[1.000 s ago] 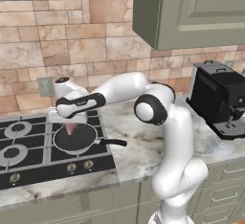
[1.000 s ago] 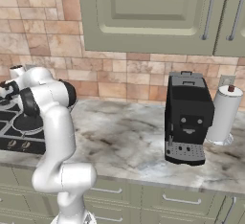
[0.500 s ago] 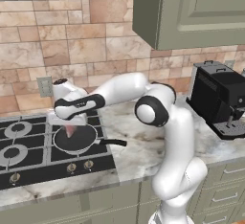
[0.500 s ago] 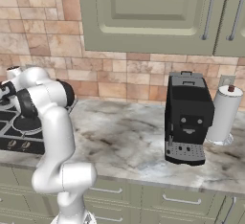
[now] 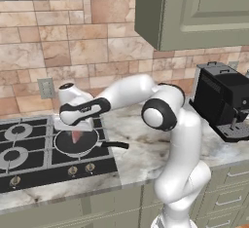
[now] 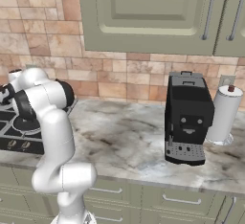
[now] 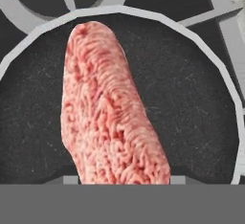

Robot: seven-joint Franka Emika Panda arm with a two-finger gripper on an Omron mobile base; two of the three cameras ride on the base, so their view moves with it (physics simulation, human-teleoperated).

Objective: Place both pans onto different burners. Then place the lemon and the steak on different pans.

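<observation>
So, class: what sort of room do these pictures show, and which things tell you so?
A rendered kitchen, most likely: a black gas cooktop set in a marble counter, green cabinets above, and a coffee machine.

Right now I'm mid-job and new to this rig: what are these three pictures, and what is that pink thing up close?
The machine is a white arm on a drivable base in a rendered kitchen. Two pictures come from cameras behind it, left and right; the third looks along the hand. In the left view the gripper hangs over a black pan on the cooktop, its handle toward the marble counter. The pink thing is the steak, seen against the pan. Its near end runs down to where the jaws sit, so it looks held, but I cannot tell for sure. A coffee machine and paper towel roll stand farther right.
</observation>
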